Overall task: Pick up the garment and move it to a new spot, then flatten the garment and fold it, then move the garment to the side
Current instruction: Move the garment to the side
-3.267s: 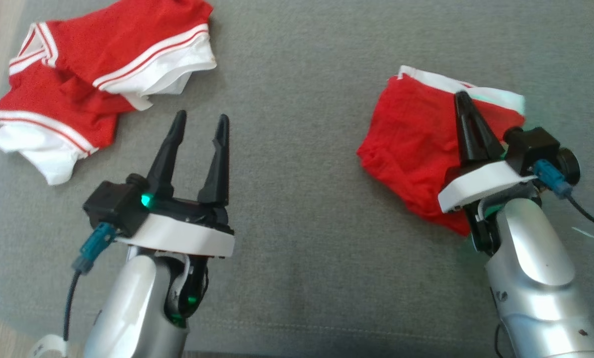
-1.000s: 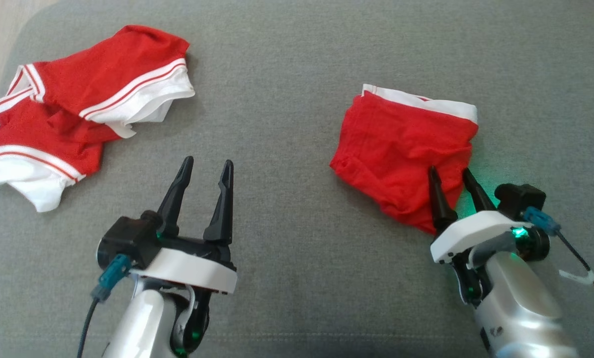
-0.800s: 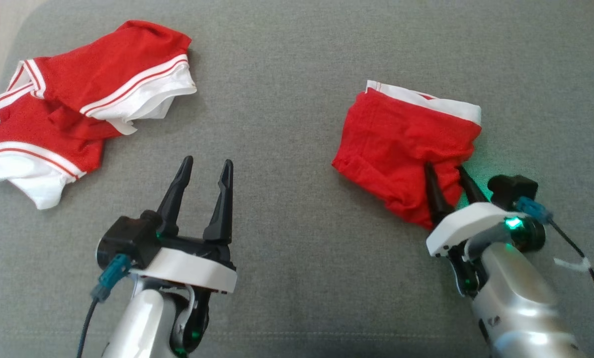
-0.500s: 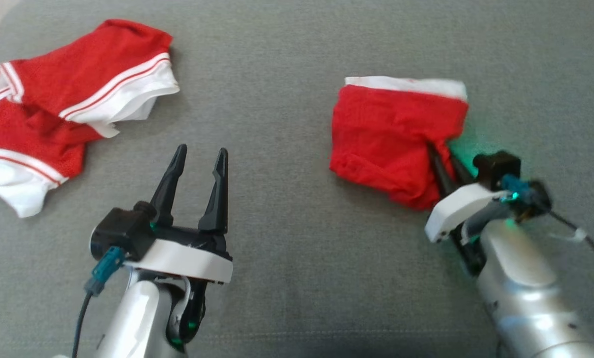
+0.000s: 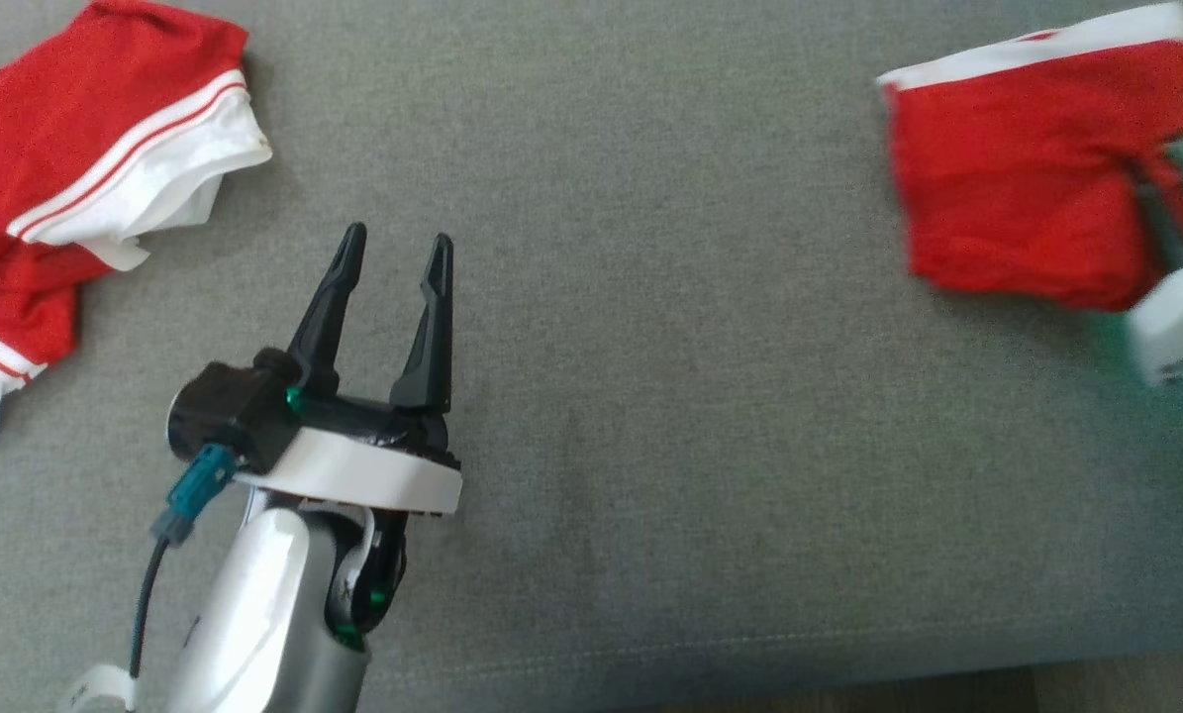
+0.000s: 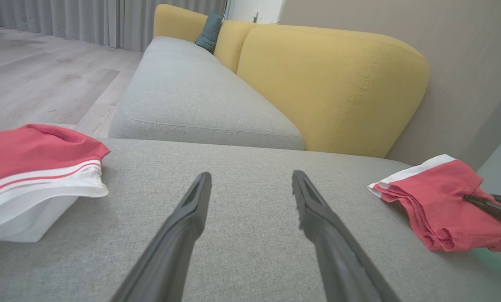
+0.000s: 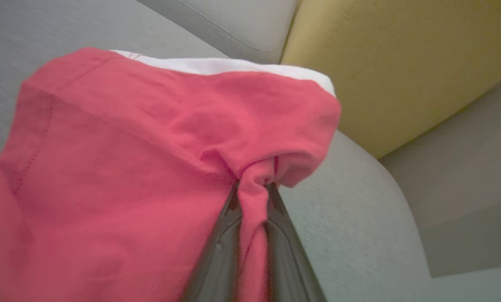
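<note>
Right gripper point(image 7: 252, 191), two long dark fingers on a silver arm, is pinched tight on a bunched fold of the garment point(image 5: 1027, 188). These folded bright red shorts with a white band spread ahead and to the left of its fingertips on the grey fabric sofa seat point(image 5: 650, 396). A second ago those fingers stood apart at the cloth's near edge. Now they grip it, and the bundle lies farther from the loose red-and-white pile of shorts point(image 5: 86, 129) well off to its left. The move to the side looks under way. Left gripper point(image 5: 397, 238) hangs spread and empty.
</note>
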You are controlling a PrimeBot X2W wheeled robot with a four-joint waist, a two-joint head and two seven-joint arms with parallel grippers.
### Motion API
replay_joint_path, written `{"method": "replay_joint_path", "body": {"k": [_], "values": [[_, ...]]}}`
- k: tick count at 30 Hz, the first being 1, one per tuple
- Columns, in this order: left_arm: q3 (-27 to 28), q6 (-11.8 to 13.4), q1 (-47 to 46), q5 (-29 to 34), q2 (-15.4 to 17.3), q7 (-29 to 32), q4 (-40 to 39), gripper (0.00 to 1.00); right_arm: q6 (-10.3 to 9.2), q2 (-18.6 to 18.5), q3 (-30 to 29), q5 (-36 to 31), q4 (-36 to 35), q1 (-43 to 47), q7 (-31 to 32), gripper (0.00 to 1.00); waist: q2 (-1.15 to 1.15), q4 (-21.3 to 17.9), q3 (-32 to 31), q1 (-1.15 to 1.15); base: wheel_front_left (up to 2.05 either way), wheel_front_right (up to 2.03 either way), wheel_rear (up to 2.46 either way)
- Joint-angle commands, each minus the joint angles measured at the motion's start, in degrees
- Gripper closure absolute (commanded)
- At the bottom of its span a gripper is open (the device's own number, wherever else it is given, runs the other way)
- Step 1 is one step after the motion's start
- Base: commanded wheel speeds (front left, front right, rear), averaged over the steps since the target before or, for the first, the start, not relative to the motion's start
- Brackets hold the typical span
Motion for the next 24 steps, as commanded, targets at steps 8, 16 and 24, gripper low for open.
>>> {"method": "replay_joint_path", "body": {"k": [8, 16, 24], "values": [[2.55, -0.61, -2.62, -0.12, 0.48, -0.29, -1.63, 0.00, -0.04, -11.09, -0.89, 4.47, -2.36, -0.67, 4.02, 1.00, 0.00, 1.28, 1.80, -0.01, 0.00, 0.00, 0.00], [3.13, -0.78, -2.28, -0.22, 0.48, -0.29, -1.45, 0.00, -0.04, -11.98, -5.82, 4.78, -3.76, 0.09, 5.06, 1.00, 0.00, 1.49, 1.70, -0.01, 0.00, 0.00, 0.00], [2.94, -0.60, -2.39, -0.45, 0.48, -0.29, -1.24, 0.00, -0.04, -9.57, -11.71, 4.21, -6.16, 1.39, 5.00, 0.00, 0.00, 1.36, 1.14, -0.01, 0.00, 0.00, 0.00]]}}
